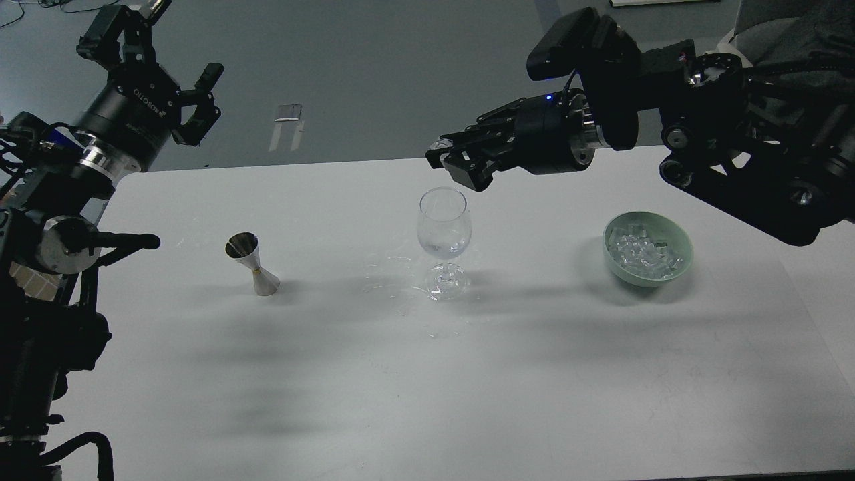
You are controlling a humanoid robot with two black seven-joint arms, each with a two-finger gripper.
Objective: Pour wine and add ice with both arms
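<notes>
A clear stemmed glass (444, 220) stands mid-table with a little clear wine (443, 249) in its bowl. My right gripper (451, 152) hovers just above and slightly behind the glass rim, fingers closed on a small clear ice cube (442, 142). A heap of ice (644, 250) fills the pale green bowl (642, 280) at the right. My left gripper (160, 47) is open and empty, raised beyond the table's far left corner. The steel jigger (252, 264) stands on the table at the left.
The white table (427, 374) has small wet splashes (394, 277) left of the glass foot. My right arm's links (735, 160) span above the table's far right, over the bowl. My left arm's body (47, 280) fills the left edge.
</notes>
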